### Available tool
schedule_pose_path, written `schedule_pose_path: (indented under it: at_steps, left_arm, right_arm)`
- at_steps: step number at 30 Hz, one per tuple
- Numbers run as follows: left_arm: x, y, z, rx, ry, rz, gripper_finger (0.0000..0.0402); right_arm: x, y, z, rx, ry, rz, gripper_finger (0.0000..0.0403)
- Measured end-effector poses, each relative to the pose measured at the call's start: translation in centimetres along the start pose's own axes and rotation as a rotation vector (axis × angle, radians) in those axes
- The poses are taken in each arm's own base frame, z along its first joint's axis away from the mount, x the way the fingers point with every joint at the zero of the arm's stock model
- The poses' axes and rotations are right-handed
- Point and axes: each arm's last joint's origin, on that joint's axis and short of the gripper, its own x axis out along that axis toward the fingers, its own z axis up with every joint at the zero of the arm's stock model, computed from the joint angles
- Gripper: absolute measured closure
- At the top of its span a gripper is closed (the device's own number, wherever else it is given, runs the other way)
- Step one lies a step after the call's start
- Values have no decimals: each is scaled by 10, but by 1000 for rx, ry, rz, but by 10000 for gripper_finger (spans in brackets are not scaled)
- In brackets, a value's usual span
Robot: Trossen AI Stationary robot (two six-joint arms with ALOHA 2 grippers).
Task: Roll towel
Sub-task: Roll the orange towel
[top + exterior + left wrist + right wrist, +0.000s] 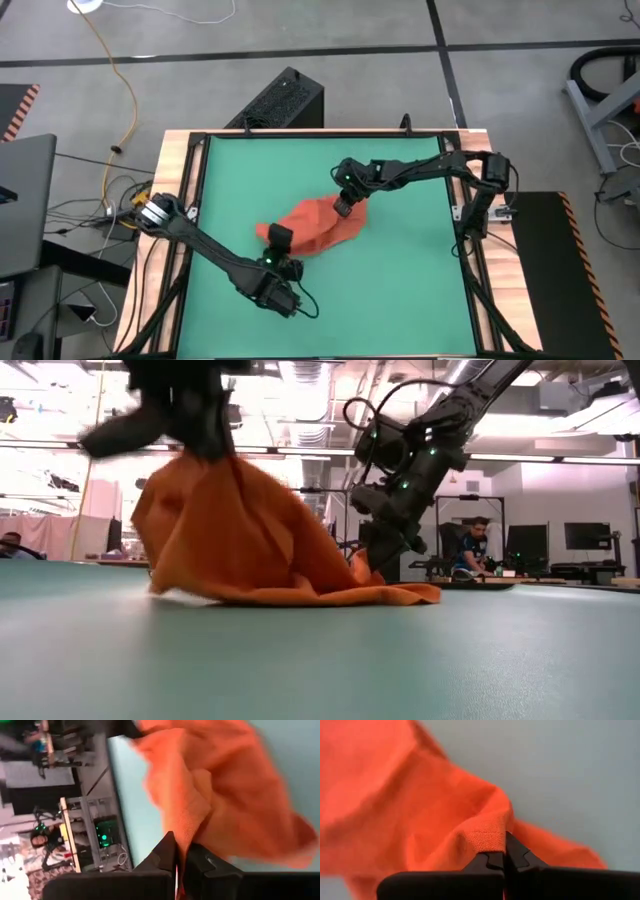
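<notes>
The orange-red towel [315,226] lies bunched on the green mat [400,290], one part raised. In the low view the towel [250,540] hangs like a tent from the left gripper, its lower edge on the mat. My left gripper [279,238] is shut on the towel's near-left part, lifted above the mat. My right gripper [343,206] is shut on the towel's far-right part, low by the mat. No white tag shows. My left gripper pinches a fold of the towel [186,840] between its two fingers. The cloth hangs below it, lifted at that end, with its lower edge [300,598] on the mat. My right gripper pinches a hemmed edge or corner of the towel [487,840] between its two fingertips, close to the mat. The fingers come slanting down from the far right.
The mat is framed by a black rail and wooden borders [170,200]. A black box [285,100] stands beyond the far edge. A laptop [25,200] sits left of the table. People sit in the room behind [478,545].
</notes>
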Motion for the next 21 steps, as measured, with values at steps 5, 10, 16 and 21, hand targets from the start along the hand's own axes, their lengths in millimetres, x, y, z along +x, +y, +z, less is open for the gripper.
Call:
schedule_pose_path:
  at_steps: [5, 10, 16, 21]
  left_arm:
    - [-45, 51, -15, -194, -25, -30, 401]
    - [-79, 82, -31, -457, -45, -342, 401]
    - [-102, 109, -47, -720, -126, -539, 401]
    - [-99, 140, -69, -816, -156, -512, 402]
  right_arm:
    - [-36, 38, -18, -58, 67, 46, 400]
    - [-89, 87, -50, -95, 86, 119, 401]
    - [-147, 124, -80, -58, -5, 242, 401]
    - [-176, 111, -80, -5, -87, 214, 402]
